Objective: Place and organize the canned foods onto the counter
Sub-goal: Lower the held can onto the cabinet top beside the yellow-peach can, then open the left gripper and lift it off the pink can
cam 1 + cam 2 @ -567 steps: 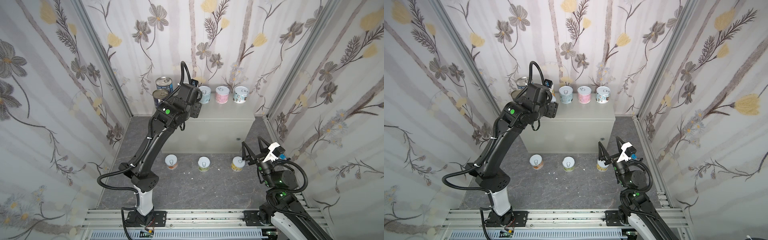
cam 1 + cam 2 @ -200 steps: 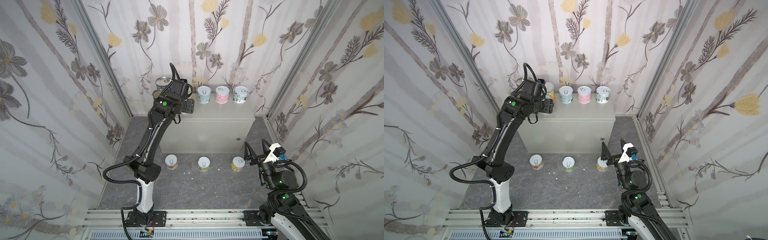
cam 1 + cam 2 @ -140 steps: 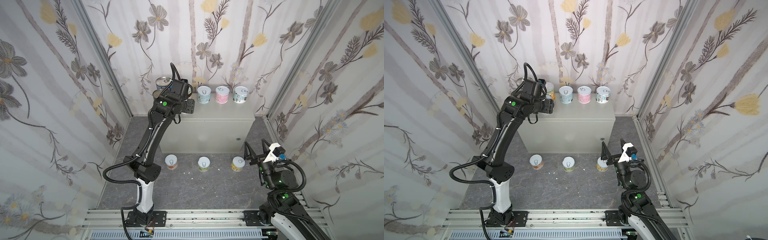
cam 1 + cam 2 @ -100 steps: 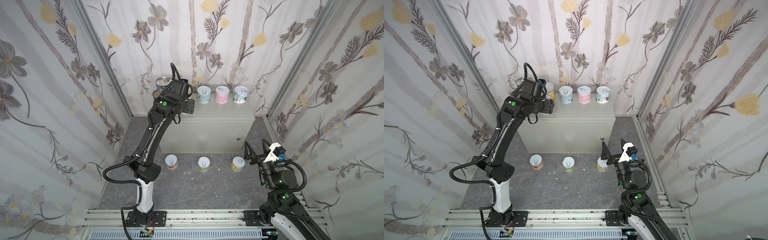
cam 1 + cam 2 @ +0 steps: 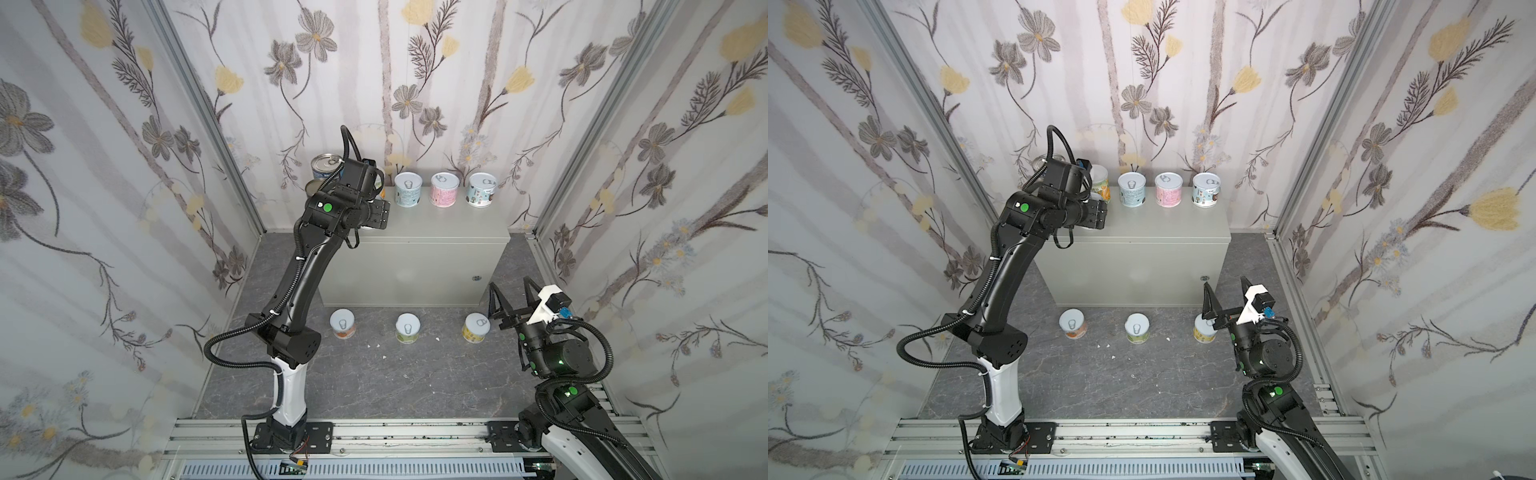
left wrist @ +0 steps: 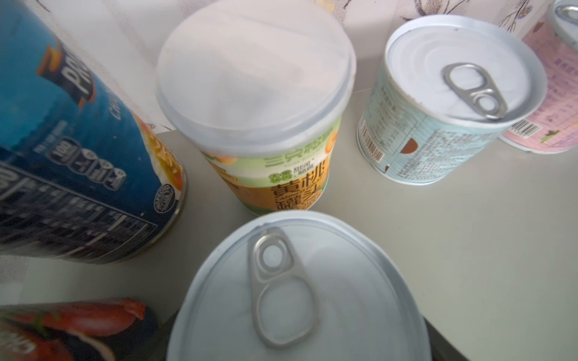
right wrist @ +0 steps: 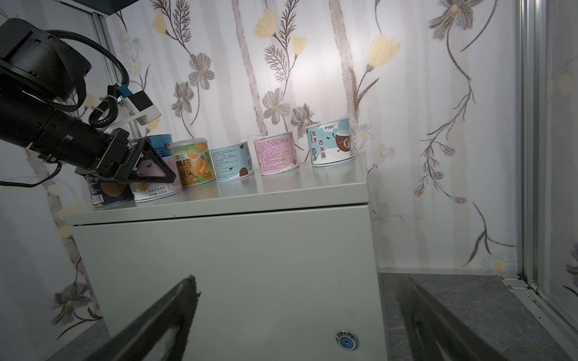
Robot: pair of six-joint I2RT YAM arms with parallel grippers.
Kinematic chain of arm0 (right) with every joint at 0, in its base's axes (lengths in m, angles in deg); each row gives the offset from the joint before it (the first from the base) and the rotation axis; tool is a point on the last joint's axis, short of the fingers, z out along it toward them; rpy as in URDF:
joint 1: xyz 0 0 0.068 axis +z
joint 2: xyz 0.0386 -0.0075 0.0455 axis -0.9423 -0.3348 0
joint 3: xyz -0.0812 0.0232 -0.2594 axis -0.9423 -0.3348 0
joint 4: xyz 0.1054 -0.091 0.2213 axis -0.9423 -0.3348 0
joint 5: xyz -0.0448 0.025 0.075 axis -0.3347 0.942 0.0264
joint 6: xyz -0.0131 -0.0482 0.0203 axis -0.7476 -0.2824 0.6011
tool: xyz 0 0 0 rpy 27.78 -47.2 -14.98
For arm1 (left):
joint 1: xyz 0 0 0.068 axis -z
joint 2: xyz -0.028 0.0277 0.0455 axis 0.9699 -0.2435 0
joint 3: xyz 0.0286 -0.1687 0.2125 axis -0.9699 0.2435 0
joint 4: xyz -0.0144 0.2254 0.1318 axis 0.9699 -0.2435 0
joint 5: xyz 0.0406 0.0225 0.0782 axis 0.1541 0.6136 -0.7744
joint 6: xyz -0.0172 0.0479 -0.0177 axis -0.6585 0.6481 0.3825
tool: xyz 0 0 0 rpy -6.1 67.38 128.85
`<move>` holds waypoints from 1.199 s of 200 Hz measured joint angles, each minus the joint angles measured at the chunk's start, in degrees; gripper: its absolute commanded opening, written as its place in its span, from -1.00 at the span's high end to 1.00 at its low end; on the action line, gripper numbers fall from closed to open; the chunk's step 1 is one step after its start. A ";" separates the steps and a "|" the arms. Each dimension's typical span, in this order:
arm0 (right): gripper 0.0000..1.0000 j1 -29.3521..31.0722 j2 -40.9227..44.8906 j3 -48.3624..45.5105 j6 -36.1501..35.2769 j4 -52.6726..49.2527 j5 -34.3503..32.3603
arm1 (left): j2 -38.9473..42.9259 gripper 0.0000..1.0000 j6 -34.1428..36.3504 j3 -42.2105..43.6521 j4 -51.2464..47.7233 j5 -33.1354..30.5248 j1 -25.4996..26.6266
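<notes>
1. Left claw (image 7: 165, 176) straddles the pink-white can (image 7: 153, 190), which stands upright at the counter's (image 7: 281, 184) left end, just beside the peach can (image 7: 194, 164). Cannot tell whether the pads touch it.
2. Right claw (image 5: 509, 287) is wide and empty, near the yellow can (image 5: 475, 327) on the floor (image 5: 374, 382).

The counter (image 5: 436, 222) is smooth matt painted metal; the short cans (image 6: 438, 147) have paper labels (slightly glossy) and metal lids.
</notes>
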 measured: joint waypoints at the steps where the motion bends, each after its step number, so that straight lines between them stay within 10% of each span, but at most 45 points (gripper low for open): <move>1: -0.99 0.00 0.00 0.00 0.00 0.00 0.00 | 0.00 -0.70 0.00 0.00 0.00 0.00 0.00; 240: -0.99 0.02 -0.31 0.42 0.02 -0.02 0.24 | 4.33 -0.77 0.11 -0.09 1.77 1.27 0.22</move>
